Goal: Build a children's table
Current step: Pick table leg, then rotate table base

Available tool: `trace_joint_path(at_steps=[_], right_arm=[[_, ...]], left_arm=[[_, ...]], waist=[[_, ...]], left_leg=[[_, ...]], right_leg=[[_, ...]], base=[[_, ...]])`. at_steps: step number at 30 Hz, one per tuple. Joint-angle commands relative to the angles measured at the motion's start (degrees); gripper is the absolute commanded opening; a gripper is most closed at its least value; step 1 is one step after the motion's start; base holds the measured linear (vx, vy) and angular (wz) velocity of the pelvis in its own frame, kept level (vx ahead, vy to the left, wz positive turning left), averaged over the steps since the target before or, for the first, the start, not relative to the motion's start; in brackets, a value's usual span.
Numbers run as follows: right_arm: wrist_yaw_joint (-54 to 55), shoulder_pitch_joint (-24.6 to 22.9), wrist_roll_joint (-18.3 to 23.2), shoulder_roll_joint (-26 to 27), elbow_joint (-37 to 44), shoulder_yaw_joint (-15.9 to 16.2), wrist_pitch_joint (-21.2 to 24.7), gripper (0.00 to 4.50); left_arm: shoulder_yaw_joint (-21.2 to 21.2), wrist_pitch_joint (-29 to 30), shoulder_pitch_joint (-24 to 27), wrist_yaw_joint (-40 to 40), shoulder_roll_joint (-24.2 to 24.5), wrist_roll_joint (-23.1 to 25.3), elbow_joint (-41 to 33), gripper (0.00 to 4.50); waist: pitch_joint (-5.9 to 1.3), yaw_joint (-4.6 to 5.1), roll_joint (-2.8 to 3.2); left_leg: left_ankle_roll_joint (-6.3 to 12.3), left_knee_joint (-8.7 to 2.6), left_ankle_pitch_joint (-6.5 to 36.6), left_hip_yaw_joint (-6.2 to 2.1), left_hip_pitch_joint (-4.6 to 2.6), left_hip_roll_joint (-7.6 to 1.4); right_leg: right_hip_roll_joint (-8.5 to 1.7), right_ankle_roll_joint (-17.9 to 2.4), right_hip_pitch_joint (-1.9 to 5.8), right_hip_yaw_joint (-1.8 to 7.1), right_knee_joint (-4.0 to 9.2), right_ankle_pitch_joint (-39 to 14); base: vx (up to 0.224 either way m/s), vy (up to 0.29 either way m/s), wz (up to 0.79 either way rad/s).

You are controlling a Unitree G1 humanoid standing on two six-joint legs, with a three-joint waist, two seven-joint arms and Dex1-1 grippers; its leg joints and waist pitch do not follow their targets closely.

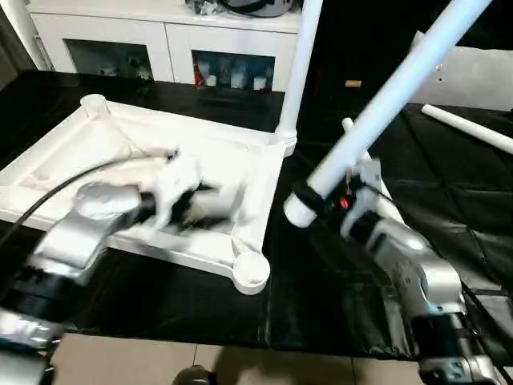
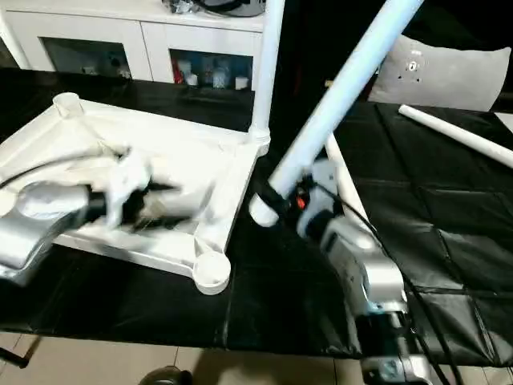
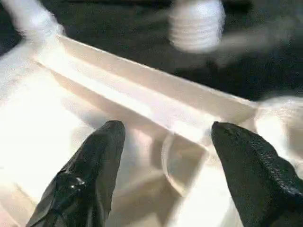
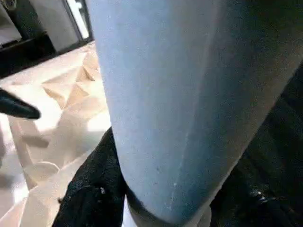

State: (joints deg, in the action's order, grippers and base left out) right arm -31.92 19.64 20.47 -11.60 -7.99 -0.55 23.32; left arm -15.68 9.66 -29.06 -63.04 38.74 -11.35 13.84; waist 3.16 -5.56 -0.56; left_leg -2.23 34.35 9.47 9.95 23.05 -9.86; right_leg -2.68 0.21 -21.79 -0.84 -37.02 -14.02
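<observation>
Our left gripper (image 1: 188,200) looks smeared over the upside-down table top (image 1: 104,144), so we can't tell just where its tips sit. In the left wrist view its two black fingers (image 3: 85,179) are spread apart with nothing between them. The white table top lies on the black mat (image 1: 337,297), ribs up, with round sockets at its corners. One leg (image 1: 298,64) stands in the far corner socket. Our right gripper (image 2: 284,200) squeezes another leg (image 1: 385,96) near its thick end, tilted up. Its top is cut off. A third leg (image 2: 457,132) lies far right. The near corner socket (image 1: 250,271) sits close to the mat's front edge.
</observation>
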Motion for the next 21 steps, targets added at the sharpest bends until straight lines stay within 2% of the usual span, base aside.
trace_joint_path(at_steps=[1,2,3,5,7,9,11,12,13,14,15,16,21], right_arm=[[-0.6,-0.5,0.1,-0.9,2.7,-0.1,-1.0,1.89],[-0.6,-1.2,0.1,-1.0,3.5,-0.2,-0.7,1.89],[-0.5,-1.9,0.1,-1.1,4.5,-0.3,-0.3,1.89],[-0.5,-2.4,0.2,-1.2,5.1,-0.4,-0.1,1.89],[-0.7,-3.5,0.3,-1.4,6.1,-0.3,0.2,1.89],[-0.8,-5.1,0.4,-1.6,7.6,-0.1,0.3,1.89],[-0.8,-5.1,0.4,-1.6,7.6,-0.1,0.3,1.89],[-0.8,-5.5,0.5,-1.7,8.1,0.0,0.4,1.89],[-0.8,-6.0,0.6,-1.8,8.7,0.0,0.6,1.89],[-0.8,-6.0,0.6,-1.8,8.7,0.0,0.6,1.89],[-0.7,-6.7,0.8,-1.9,9.6,0.0,1.1,1.89],[-0.7,-6.9,0.8,-1.9,9.7,0.0,1.1,1.89],[-0.6,-7.4,0.7,-1.8,10.1,0.2,1.2,1.89]], left_arm=[[-0.4,-2.7,0.0,-3.5,1.4,0.8,0.0,3.32],[-0.5,-4.1,0.0,-5.4,2.5,0.9,0.5,3.32],[-0.8,-5.7,-0.1,-7.4,3.6,1.0,1.2,3.32],[-0.9,-6.6,-0.1,-8.5,4.1,0.9,1.5,3.32],[-1.1,-7.7,0.0,-10.4,5.0,0.7,1.9,3.32],[-1.4,-9.4,0.2,-13.5,6.0,0.7,2.7,3.32],[-1.4,-9.4,0.2,-13.5,6.0,0.7,2.7,3.32],[-1.9,-9.5,0.4,-15.1,6.6,0.8,2.9,3.32],[-2.3,-9.8,0.6,-16.2,7.1,1.1,3.0,3.14],[-2.3,-9.8,0.6,-16.2,7.1,1.1,3.0,3.04],[-3.3,-9.8,1.0,-19.3,7.6,1.1,2.8,2.96],[-3.4,-10.1,1.1,-19.6,7.6,1.2,2.9,2.84],[-4.5,-12.3,0.9,-20.1,7.1,2.9,4.2,2.46]], waist=[[-3.86,0.00,1.02],[-3.85,0.06,1.00],[-3.79,0.07,1.27],[-3.86,0.20,1.20],[-3.75,0.19,1.79],[-3.78,0.24,1.94],[-3.80,0.36,1.79],[-3.76,0.41,2.07],[-3.75,0.35,2.36],[-3.77,0.34,2.13],[-3.74,0.32,2.41],[-3.71,0.35,2.32],[-3.78,0.34,2.73]], left_leg=[[-4.06,-4.49,10.9,-1.08,-2.37,-3.00],[-4.09,-4.50,11.1,-1.05,-2.39,-3.00],[-4.13,-4.54,11.8,-1.07,-2.40,-3.01],[-4.26,-4.55,12.1,-1.05,-2.45,-3.02],[-4.61,-4.62,13.2,-1.13,-2.50,-3.03],[-4.80,-4.67,14.1,-1.14,-2.59,-3.02],[-4.67,-4.62,13.6,-1.11,-2.46,-3.00],[-4.61,-4.56,13.8,-1.09,-2.43,-2.96],[-4.62,-4.53,13.8,-1.17,-2.40,-2.92],[-4.39,-4.54,13.6,-1.12,-2.40,-2.99],[-4.30,-4.56,13.8,-1.14,-2.44,-2.97],[-4.21,-4.57,13.8,-1.13,-2.39,-2.97],[-4.37,-4.57,14.6,-1.15,-2.51,-3.09]], right_leg=[[-4.74,-9.9,1.53,2.02,4.02,0.9],[-4.68,-10.1,1.49,1.99,3.93,1.0],[-4.80,-10.4,1.46,2.04,4.06,0.6],[-4.79,-10.9,1.46,1.99,3.89,0.8],[-4.85,-11.2,1.33,2.02,4.02,-0.2],[-4.66,-11.2,1.31,2.00,4.04,0.2],[-4.79,-11.9,1.48,1.98,3.83,1.2],[-4.81,-12.2,1.44,2.00,3.88,1.1],[-4.87,-12.3,1.48,2.03,3.87,0.8],[-4.86,-12.2,1.55,2.07,3.93,0.6],[-4.85,-12.3,1.46,2.06,3.96,0.3],[-4.84,-12.3,1.51,2.09,3.98,0.1],[-4.92,-12.9,1.37,2.03,3.93,-0.8]], base=[[0.000,0.000,0.00],[0.000,0.000,0.00],[0.000,0.000,0.00],[0.000,0.000,0.00],[0.000,0.000,0.00],[0.000,0.000,0.00],[0.000,0.000,0.00],[0.000,0.000,0.00],[0.000,0.000,0.00],[0.000,0.000,0.00],[0.000,0.000,0.00],[0.000,0.000,0.00],[0.000,0.000,0.00]])
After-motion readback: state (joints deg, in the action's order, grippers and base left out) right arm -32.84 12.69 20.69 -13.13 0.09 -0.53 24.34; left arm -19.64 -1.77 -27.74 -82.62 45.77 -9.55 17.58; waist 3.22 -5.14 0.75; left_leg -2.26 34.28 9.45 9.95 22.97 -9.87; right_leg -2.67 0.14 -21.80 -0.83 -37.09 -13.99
